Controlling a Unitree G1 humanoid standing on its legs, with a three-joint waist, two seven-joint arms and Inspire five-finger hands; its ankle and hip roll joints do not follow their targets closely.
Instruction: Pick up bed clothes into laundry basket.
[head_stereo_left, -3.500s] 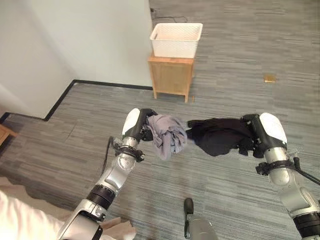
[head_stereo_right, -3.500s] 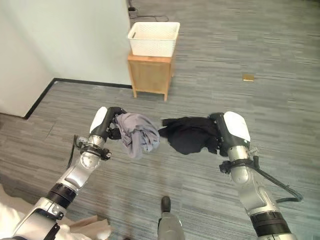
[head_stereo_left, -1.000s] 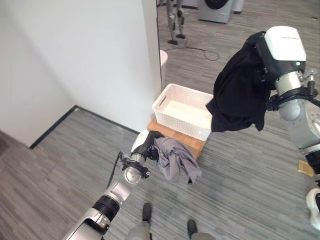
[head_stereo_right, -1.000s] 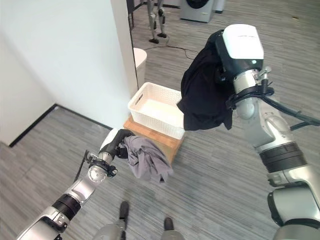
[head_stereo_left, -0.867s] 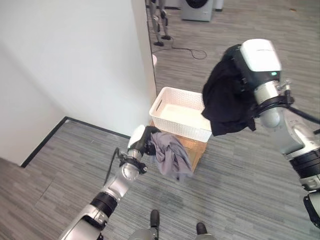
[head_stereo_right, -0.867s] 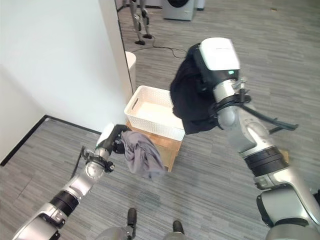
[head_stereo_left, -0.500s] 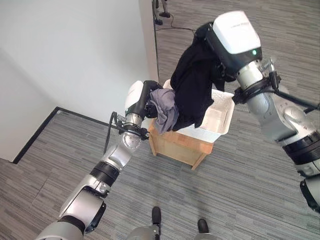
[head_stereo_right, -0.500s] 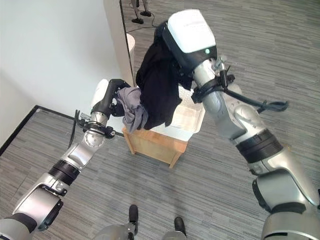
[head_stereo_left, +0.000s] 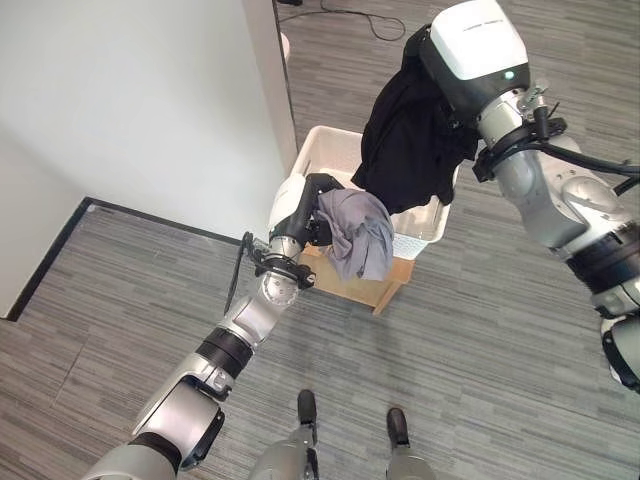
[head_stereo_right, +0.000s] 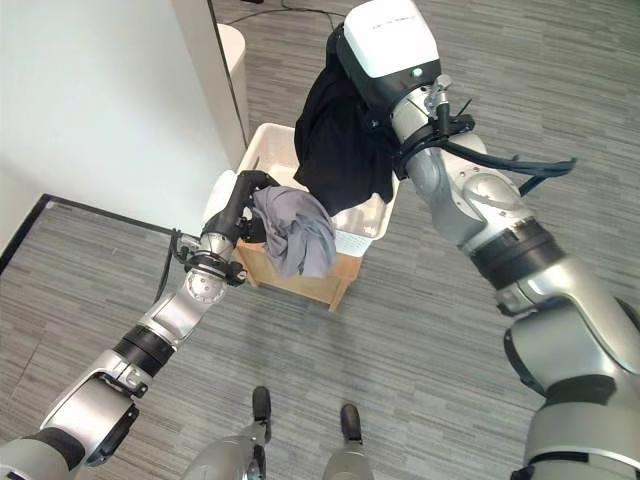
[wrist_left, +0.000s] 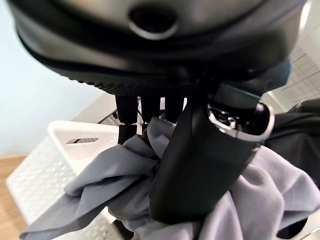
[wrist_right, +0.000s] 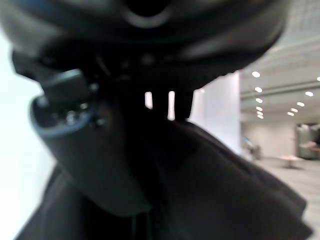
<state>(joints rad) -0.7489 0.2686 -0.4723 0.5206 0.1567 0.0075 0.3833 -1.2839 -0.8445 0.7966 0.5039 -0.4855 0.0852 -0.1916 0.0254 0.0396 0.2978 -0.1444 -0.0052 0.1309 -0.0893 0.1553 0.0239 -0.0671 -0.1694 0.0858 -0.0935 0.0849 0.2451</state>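
1. Right hand (head_stereo_left: 450, 75) is curled tight on the black cloth (head_stereo_left: 410, 150), which hangs over the white basket (head_stereo_right: 365, 232).
2. Left hand (head_stereo_left: 308, 205) grips the grey cloth (head_stereo_left: 362, 232) at the basket's near side, above the wooden stand (head_stereo_left: 375, 290).
3. Lower each cloth well inside the basket before letting go, I think, so nothing drapes over the edge.

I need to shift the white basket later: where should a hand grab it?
Probably the handle slot in the laundry basket end wall, reached from the wall side beside the left hand. The grey cloth and black cloth cover only small parts of the rim.
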